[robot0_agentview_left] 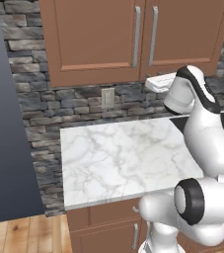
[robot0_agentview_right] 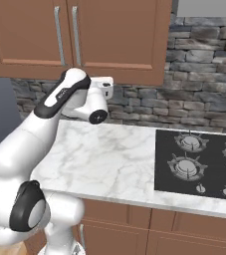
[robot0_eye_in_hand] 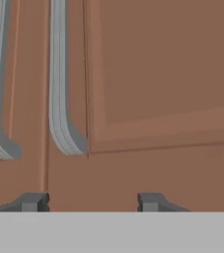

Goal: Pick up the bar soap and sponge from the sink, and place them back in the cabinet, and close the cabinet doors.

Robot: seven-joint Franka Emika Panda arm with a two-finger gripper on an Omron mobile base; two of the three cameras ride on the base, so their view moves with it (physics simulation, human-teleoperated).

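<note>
Up against the cabinet doors the white arm holds its hand raised, just below the lower edge of the wooden fronts. Its two small dark fingertips stand apart with nothing between them, for the hand is open; it grips nothing. Both doors are shut and meet at a thin vertical seam. They are warm brown wood, each with a recessed flat panel inside a raised frame. Two long silver bar handles run upright on either side of the seam, smooth and rounded, curving into the wood at their lower ends. Seen from the hand, the handle ends sit just above the fingertips, to the left.

Below lies the surface, a slab of glossy white marble with grey veins and a squared edge. Behind it rises a wall of rough, irregular grey stone with a pale outlet plate set in it. To the right a black stovetop with round burners is set flush into the marble. Low brown cabinets sit underneath.
</note>
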